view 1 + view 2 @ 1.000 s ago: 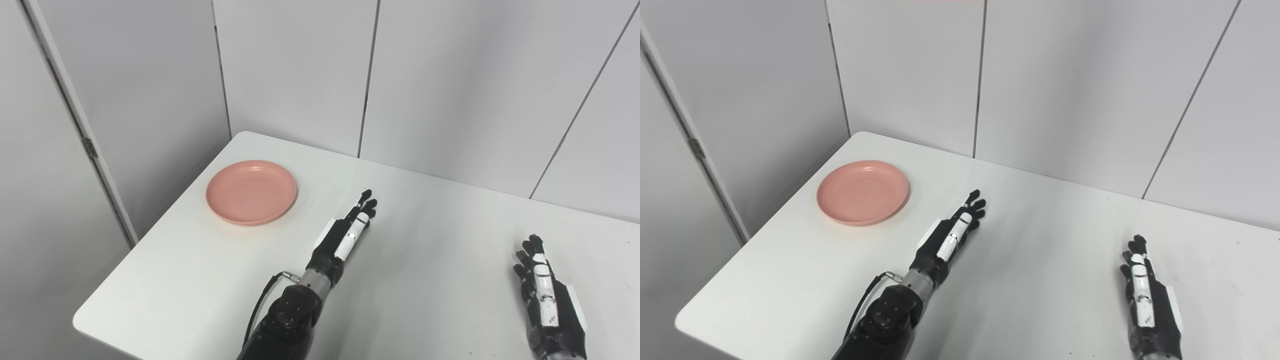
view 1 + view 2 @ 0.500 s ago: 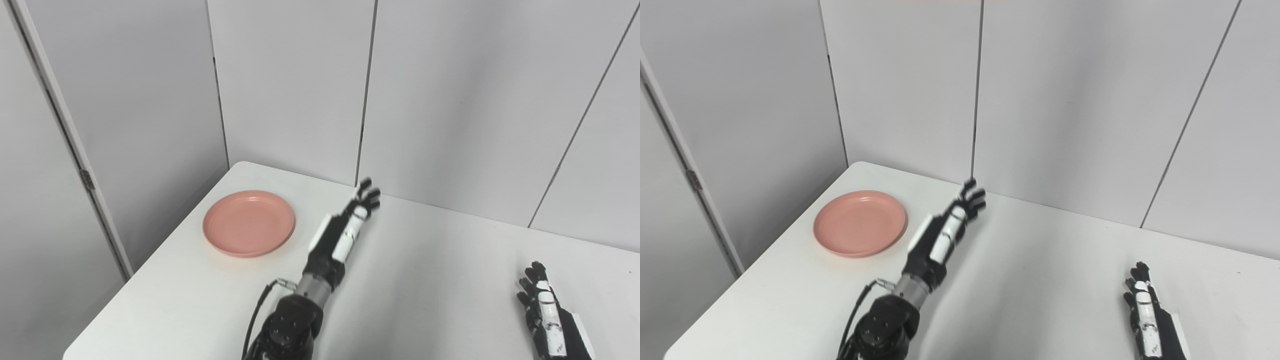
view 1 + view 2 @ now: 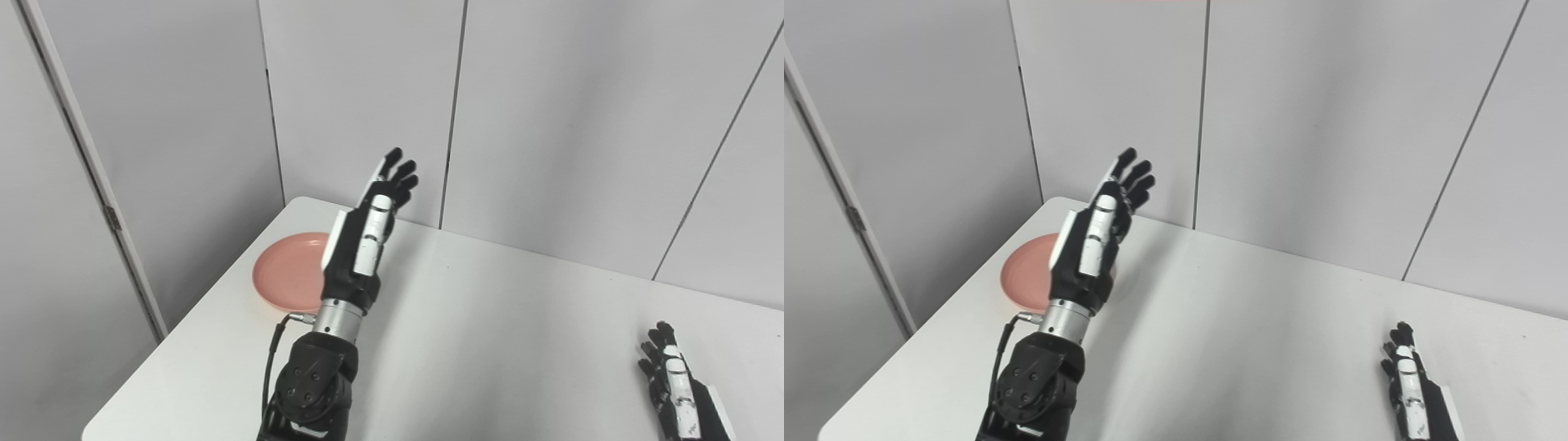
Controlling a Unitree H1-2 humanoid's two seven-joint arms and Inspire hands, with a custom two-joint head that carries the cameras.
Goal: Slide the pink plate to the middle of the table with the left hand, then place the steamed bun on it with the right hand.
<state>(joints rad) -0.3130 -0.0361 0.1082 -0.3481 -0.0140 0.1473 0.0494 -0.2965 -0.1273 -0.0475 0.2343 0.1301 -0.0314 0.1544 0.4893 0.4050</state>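
One pink plate [image 3: 285, 278] lies on the white desk [image 3: 490, 343], close to its far left corner and well short of the middle. It is partly hidden behind the left hand [image 3: 364, 236], which is raised above the desk with its fingers straight and apart, holding nothing and not touching the plate. Two hands are in view. The right hand [image 3: 677, 383] lies low at the near right edge of the desk, fingers stretched out and a little apart, also holding nothing. No steamed bun appears in either view, so its place cannot be told.

The plate looks like a shallow, stiff dish with a low raised rim, probably light plastic or melamine. On this smooth desk it should slide easily, perhaps too easily. A flat press with the fingertips on the inside of the dish, or fingers hooked over the far left rim, would likely carry it rightward toward the middle. A push on the rim from above risks tipping the near side up, and a quick shove could send it past the spot. The sliding step seems not yet begun, since the hand is in the air and clear of the plate. The bun, if soft as such buns are, would want a light, wide hold.
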